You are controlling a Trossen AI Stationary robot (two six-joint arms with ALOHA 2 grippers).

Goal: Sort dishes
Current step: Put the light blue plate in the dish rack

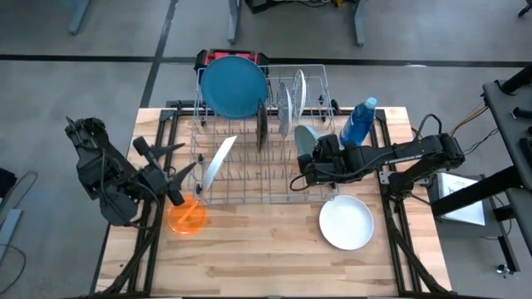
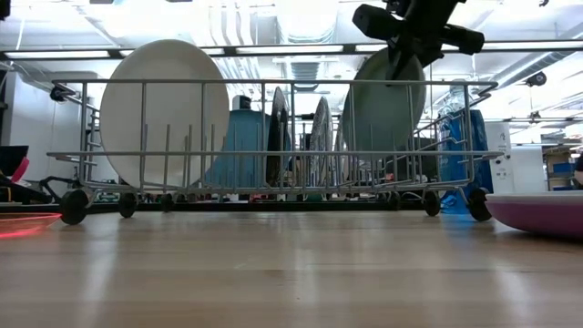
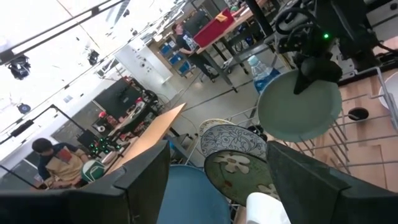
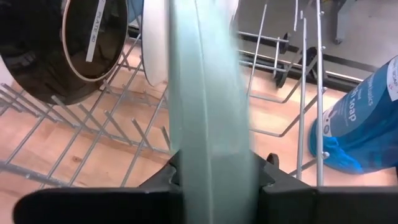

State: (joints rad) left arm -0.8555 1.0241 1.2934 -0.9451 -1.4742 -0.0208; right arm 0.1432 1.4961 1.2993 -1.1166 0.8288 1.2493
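Blue bottle, at the rack's right end: white lettering on its side, the word "soap" legible, a line above it cut off and unreadable.

Black dish standing in the rack: narrow white sticker on its back, the word "PLATE" and a number legible.

Bright even overhead light; ceiling lamps glare white in low view. Table foreground blurred. Teal plate close and soft in right wrist view.
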